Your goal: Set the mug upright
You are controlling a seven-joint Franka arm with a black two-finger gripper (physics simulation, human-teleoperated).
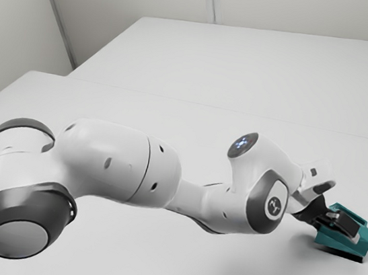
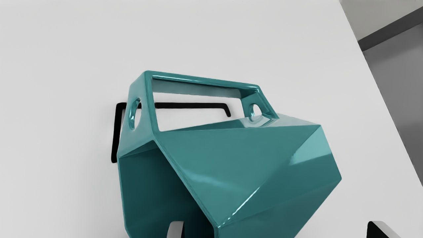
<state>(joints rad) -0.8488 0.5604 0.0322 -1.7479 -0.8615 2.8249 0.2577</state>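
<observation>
The black gripper (image 1: 348, 227) is over the teal faceted mug (image 1: 333, 240) at the exterior view's right edge, partly covering it. The mug (image 2: 238, 158) lies tipped on its side, its angular handle (image 2: 205, 79) standing out from one side and its dark hollow mouth facing the hand. In the wrist view, the gripper (image 2: 277, 229) has its fingertips wide apart. One fingertip (image 2: 175, 230) overlaps the mug's mouth; the other (image 2: 380, 230) is off the mug's outer side with white table showing between. Whether the first touches the mug is unclear.
A black handle-shaped outline (image 2: 191, 105) shows on the white table (image 2: 66, 66) behind the handle. The table's edge runs past the mug's far side in the wrist view. Another white surface (image 1: 248, 64) stands at the back of the exterior view.
</observation>
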